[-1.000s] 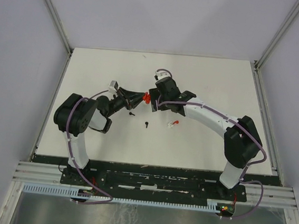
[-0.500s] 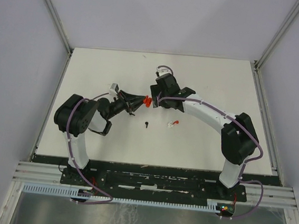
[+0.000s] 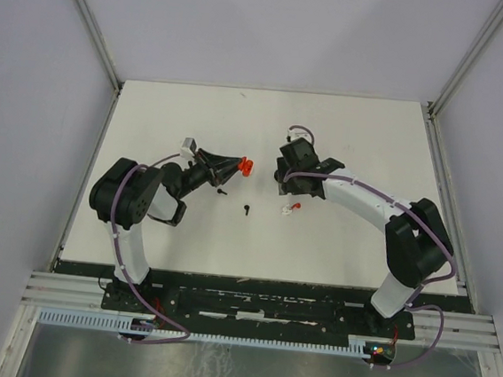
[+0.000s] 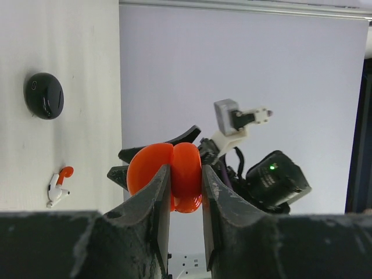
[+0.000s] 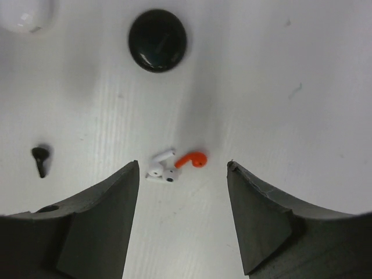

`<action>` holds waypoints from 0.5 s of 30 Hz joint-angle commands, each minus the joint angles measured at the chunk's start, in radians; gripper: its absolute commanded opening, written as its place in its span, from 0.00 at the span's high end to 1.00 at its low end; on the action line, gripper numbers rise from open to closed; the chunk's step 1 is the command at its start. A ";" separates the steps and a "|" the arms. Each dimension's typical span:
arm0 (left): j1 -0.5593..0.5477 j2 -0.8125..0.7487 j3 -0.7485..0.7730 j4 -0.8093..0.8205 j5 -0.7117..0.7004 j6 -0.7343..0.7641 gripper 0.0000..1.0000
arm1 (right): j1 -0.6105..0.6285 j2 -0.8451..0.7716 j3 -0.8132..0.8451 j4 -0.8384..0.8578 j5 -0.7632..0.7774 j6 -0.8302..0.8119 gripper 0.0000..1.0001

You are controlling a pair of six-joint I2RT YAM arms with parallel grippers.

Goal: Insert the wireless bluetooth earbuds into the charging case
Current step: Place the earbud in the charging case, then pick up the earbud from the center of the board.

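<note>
My left gripper (image 3: 234, 165) is shut on an orange charging case (image 3: 244, 164) and holds it above the table; in the left wrist view the case (image 4: 148, 171) shows as two rounded halves between the fingers (image 4: 160, 197). My right gripper (image 5: 182, 165) is open and empty, its jaws either side of two white earbuds (image 5: 161, 169) and a red earbud (image 5: 192, 159) lying together on the table. In the top view this gripper (image 3: 285, 181) is just above that group (image 3: 291, 209). Two black earbuds (image 3: 247, 210) (image 3: 223, 189) lie apart on the table.
A round black disc (image 5: 157, 39) lies beyond the earbud group and also shows in the left wrist view (image 4: 44, 95). A white rounded object (image 5: 26, 14) is at the top left of the right wrist view. Grey walls enclose the white table (image 3: 335, 241).
My right gripper has drawn away from the orange case, moving right and toward me, and now hangs over the red and white earbuds. My left gripper still holds the case in nearly the same place.
</note>
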 commanded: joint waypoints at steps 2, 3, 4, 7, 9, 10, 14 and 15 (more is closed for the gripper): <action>0.009 -0.020 0.010 0.119 0.007 0.031 0.97 | -0.061 -0.089 -0.091 -0.032 0.018 0.088 0.31; 0.008 -0.017 0.007 0.124 0.007 0.032 0.97 | -0.063 -0.089 -0.098 -0.036 0.017 0.090 0.31; 0.008 -0.015 0.002 0.130 0.008 0.029 0.97 | -0.063 -0.089 -0.102 -0.041 0.020 0.092 0.31; 0.008 -0.001 -0.003 0.155 0.013 0.020 0.97 | -0.066 -0.079 -0.117 -0.051 0.045 0.097 0.31; 0.008 0.011 -0.006 0.172 0.014 0.011 0.97 | -0.070 -0.067 -0.121 -0.062 0.055 0.095 0.32; 0.010 0.015 -0.005 0.177 0.016 0.008 0.97 | -0.072 -0.063 -0.123 -0.063 0.057 0.093 0.32; 0.012 0.024 -0.007 0.182 0.017 0.006 0.97 | -0.074 -0.045 -0.135 -0.063 0.062 0.088 0.32; 0.011 0.025 -0.007 0.184 0.017 0.006 0.97 | -0.075 -0.038 -0.136 -0.064 0.061 0.087 0.32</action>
